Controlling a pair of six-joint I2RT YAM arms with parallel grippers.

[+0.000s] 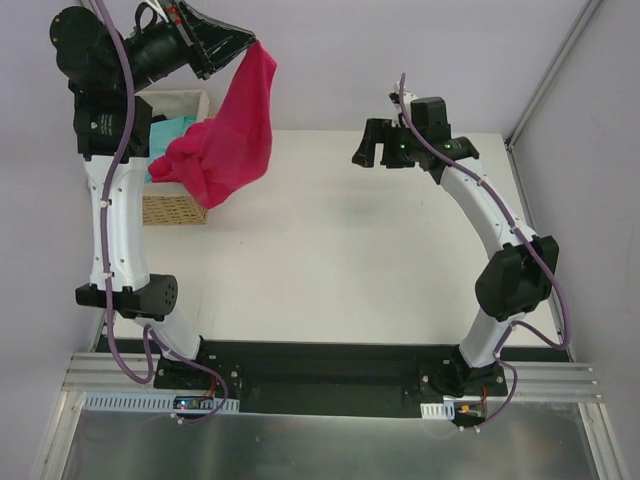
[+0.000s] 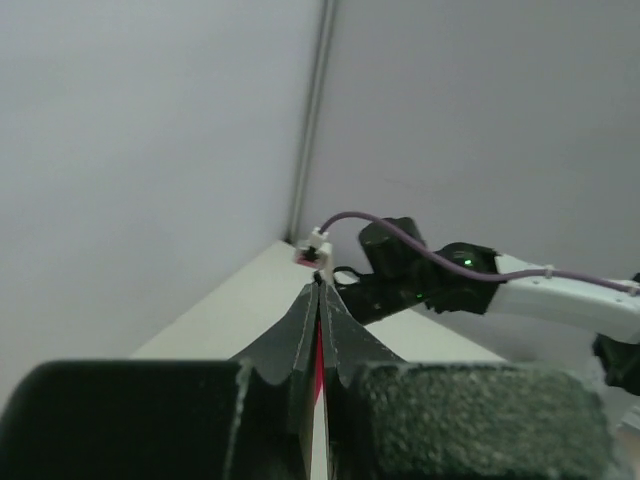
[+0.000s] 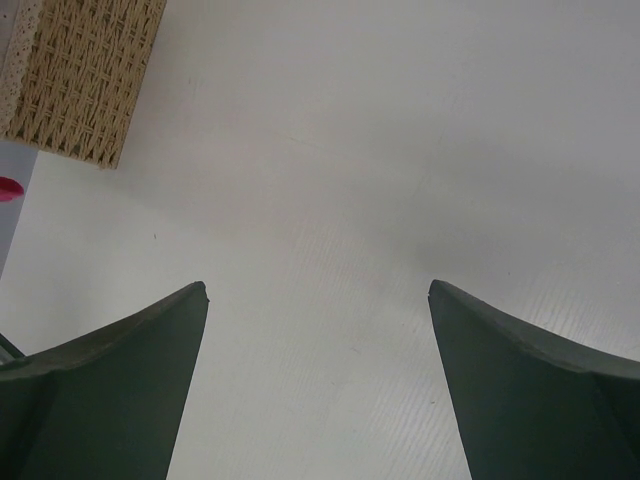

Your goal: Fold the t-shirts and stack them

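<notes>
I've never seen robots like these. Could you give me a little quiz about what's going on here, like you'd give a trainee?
1. True or false: the right gripper is holding a shirt.
2. Where does the turquoise t-shirt lie?
A. hanging from the left gripper
B. in the wicker basket
C. in the right gripper
3. What colour is the t-shirt hanging from the left gripper?

Key:
1. False: its jaws stand open and empty.
2. B.
3. It is the crimson-pink t-shirt, pinched between shut jaws.
</notes>
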